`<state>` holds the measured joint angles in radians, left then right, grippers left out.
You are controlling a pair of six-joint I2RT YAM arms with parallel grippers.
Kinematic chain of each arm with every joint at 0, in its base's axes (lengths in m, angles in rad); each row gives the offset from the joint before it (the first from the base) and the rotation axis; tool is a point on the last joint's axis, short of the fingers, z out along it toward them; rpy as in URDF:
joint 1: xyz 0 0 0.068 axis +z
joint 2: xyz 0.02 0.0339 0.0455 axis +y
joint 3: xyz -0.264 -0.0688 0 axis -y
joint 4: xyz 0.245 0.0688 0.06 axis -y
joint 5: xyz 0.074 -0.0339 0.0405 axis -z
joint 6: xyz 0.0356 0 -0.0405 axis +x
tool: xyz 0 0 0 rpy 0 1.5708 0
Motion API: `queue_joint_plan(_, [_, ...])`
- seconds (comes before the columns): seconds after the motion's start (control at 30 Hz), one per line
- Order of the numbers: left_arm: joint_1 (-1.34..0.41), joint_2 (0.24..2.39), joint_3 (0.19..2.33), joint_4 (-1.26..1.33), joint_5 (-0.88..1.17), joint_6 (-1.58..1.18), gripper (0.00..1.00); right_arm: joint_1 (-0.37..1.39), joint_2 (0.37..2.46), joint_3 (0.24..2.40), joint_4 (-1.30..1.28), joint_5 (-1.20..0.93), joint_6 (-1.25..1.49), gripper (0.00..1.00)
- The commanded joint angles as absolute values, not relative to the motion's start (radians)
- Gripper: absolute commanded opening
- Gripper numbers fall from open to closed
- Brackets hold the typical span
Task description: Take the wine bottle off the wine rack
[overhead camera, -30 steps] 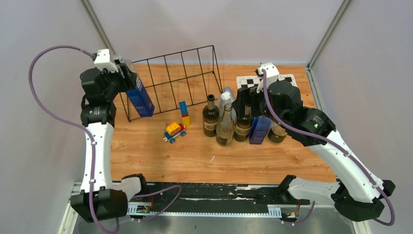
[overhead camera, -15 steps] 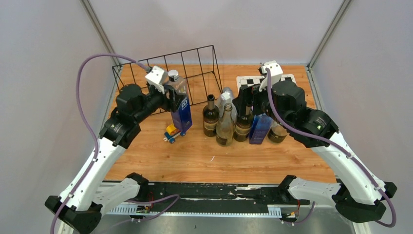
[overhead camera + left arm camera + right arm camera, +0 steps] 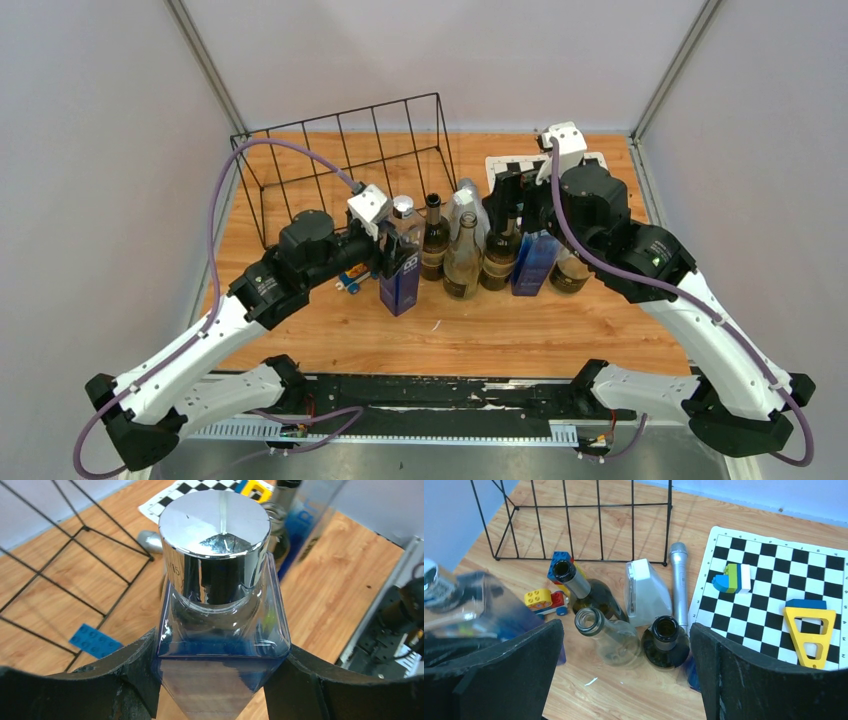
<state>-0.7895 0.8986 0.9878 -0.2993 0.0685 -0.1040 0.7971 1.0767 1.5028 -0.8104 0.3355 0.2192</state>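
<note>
The wine bottle (image 3: 402, 275) is a square blue glass bottle with a chrome cap (image 3: 215, 525). It stands upright beside a cluster of bottles, in front of the rack's right part. My left gripper (image 3: 392, 245) is shut on its shoulders, one finger (image 3: 132, 667) on each side of the wine bottle (image 3: 222, 630). Whether its base touches the table I cannot tell. The black wire wine rack (image 3: 340, 150) stands at the back left with nothing in it, and shows as the wine rack (image 3: 574, 510) in the right wrist view. My right gripper (image 3: 520, 200) hangs open above the cluster.
A dark brown bottle (image 3: 432, 240), a clear bottle (image 3: 463, 262), another dark bottle (image 3: 500, 255) and a second blue bottle (image 3: 535, 262) crowd the middle. A toy car (image 3: 544, 600), a microphone (image 3: 679, 580) and a chessboard mat (image 3: 774, 580) with blocks lie behind.
My left arm has carried the blue bottle from the rack's left end rightward and forward to the bottle cluster, turning it upright. The right arm has stayed put.
</note>
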Motion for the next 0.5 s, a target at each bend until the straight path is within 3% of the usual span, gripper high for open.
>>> queue_joint_plan(0.0, [-0.875, 0.846, 1.008, -0.054, 0.067, -0.129, 0.00, 0.793, 1.045, 1.574, -0.759, 0.428, 0.220, 0.99])
queue_joint_plan(0.23, [-1.022, 0.871, 0.991, -0.007, 0.059, -0.159, 0.00, 0.793, 1.055, 1.690, -0.763, 0.440, 0.199, 0.99])
queue_joint_plan(0.47, [-1.162, 0.969, 0.946, 0.220, 0.093, -0.179, 0.00, 0.794, 1.059, 1.741, -0.764, 0.446, 0.228, 0.99])
